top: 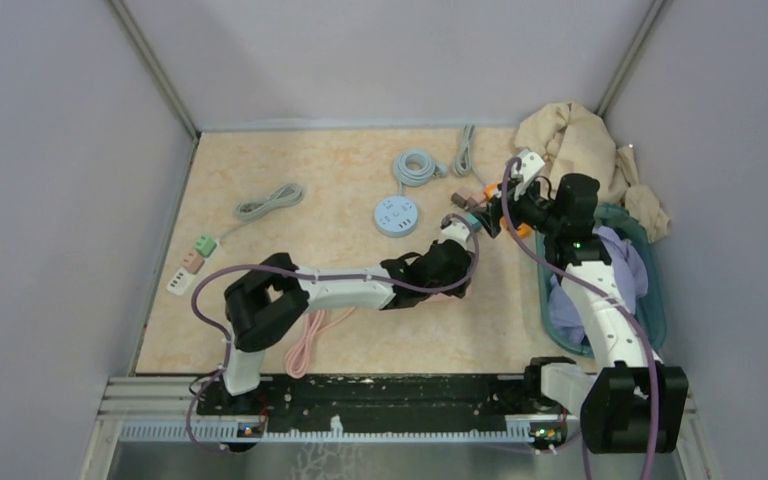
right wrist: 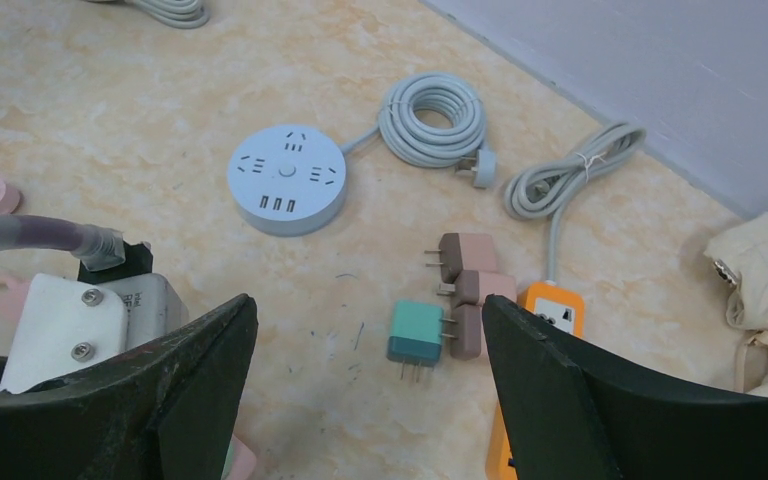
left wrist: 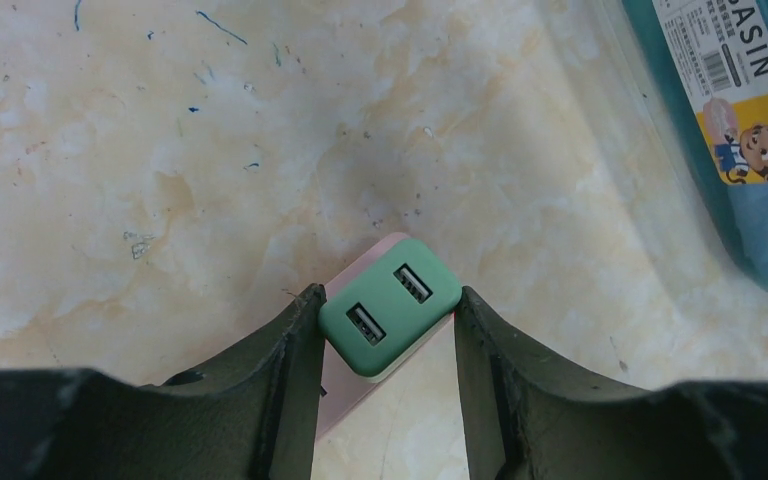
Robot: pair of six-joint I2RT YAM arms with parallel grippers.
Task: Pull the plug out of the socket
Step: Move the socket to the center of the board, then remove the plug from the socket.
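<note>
In the left wrist view a green USB plug [left wrist: 390, 318] with two ports sits in a pink socket block [left wrist: 337, 390] lying on the marble table. My left gripper [left wrist: 387, 291] points down over it, and both fingers touch opposite corners of the plug. In the top view the left gripper [top: 442, 268] is right of the table's middle. My right gripper [top: 482, 220] hovers just beyond it, open and empty [right wrist: 368, 305]. The left arm's white wrist block [right wrist: 70, 320] shows beside the right gripper's left finger.
A round light blue socket [right wrist: 286, 178] with a coiled grey cable [right wrist: 432, 118], a teal plug [right wrist: 415, 335], brown plugs [right wrist: 470, 290] and an orange power strip [right wrist: 550, 310] lie below the right gripper. A blue basin [top: 650, 300] of clothes stands at the right. Adapters [top: 192, 262] and a pink cable [top: 305, 345] lie at the left.
</note>
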